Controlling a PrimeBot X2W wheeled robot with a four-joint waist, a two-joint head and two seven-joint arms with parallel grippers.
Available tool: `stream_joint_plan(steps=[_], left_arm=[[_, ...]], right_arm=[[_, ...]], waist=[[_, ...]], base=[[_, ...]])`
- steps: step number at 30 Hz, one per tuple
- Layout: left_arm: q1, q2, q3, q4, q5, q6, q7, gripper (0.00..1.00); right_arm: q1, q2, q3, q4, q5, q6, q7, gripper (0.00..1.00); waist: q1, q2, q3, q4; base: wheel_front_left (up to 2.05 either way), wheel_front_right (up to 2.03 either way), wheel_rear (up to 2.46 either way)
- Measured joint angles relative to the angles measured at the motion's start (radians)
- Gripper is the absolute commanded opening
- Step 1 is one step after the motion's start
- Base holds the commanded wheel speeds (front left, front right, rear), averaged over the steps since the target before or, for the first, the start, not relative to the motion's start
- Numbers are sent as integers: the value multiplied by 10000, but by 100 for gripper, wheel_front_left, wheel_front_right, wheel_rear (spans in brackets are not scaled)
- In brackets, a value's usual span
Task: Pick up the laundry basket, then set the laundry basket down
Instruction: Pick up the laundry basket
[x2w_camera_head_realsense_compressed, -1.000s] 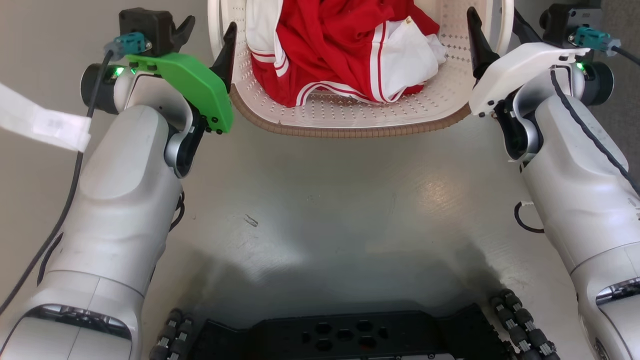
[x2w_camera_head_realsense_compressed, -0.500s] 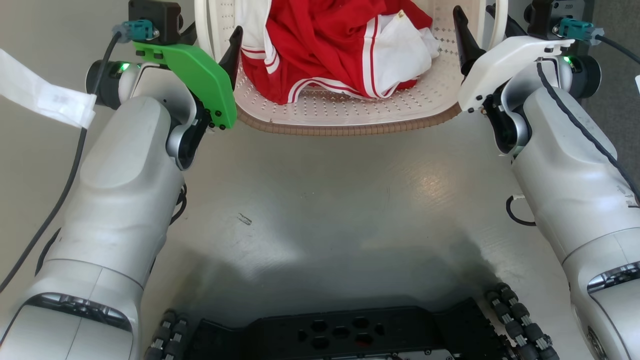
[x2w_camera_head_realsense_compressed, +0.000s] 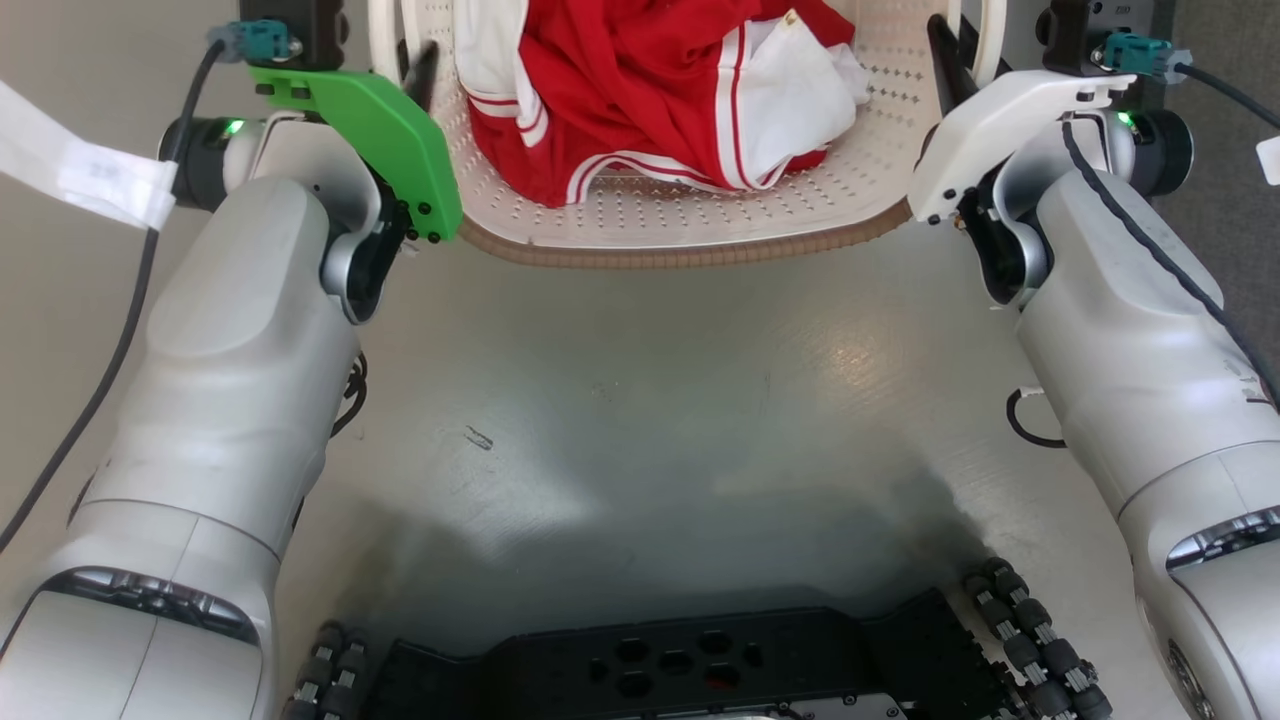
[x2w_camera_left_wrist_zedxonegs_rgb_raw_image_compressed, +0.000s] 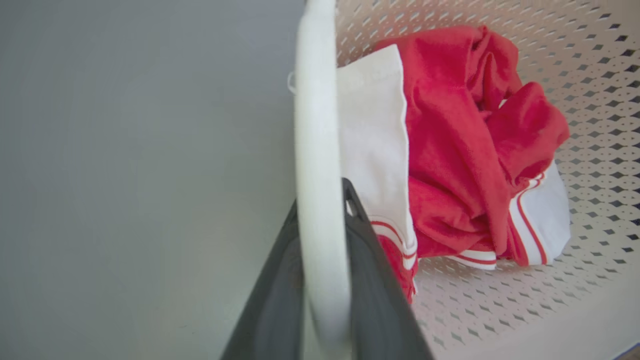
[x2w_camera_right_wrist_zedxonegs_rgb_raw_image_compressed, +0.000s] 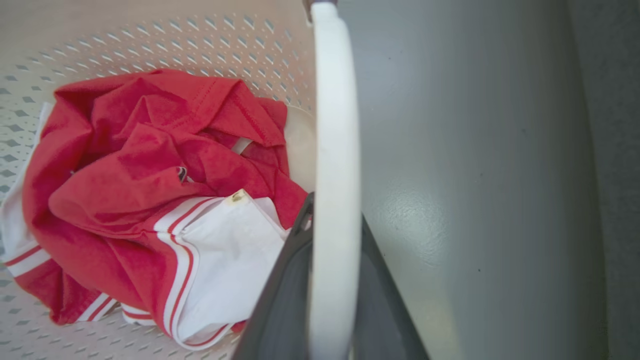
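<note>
We grip the basket (x2w_camera_head_realsense_compressed: 690, 215) at both sides.
The grey floor (x2w_camera_head_realsense_compressed: 650, 400) lies under the basket, whose far half is cut off; red-and-white clothes (x2w_camera_head_realsense_compressed: 640, 90) fill it. The left gripper (x2w_camera_left_wrist_zedxonegs_rgb_raw_image_compressed: 320, 200) is clamped on the basket's left handle (x2w_camera_left_wrist_zedxonegs_rgb_raw_image_compressed: 315, 125) and the right gripper (x2w_camera_right_wrist_zedxonegs_rgb_raw_image_compressed: 335, 210) on its right handle (x2w_camera_right_wrist_zedxonegs_rgb_raw_image_compressed: 335, 100), so that it lifts level. We cannot tell whether it is off the floor.

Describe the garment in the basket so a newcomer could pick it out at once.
Look across the grey floor ahead of the robot's base to the cream perforated laundry basket with the brown rim. Crumpled inside it lies the garment: bright red fabric with white panels edged in thin red stripes, the only red thing against the pale plastic and floor.
</note>
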Motion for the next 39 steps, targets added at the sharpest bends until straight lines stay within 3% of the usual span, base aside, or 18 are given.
stream_joint_plan(steps=[20,39], left_arm=[[-75,0,-587,393,-673,27,-330,0],[1120,-88,-1127,980,-1425,23,-529,0]], right_arm=[[-167,134,88,863,104,232,-384,0],[546,337,318,1941,533,771,-313,0]], waist=[[0,0,-517,81],[0,0,-2590,147]], base=[[0,0,0],[0,0,0]])
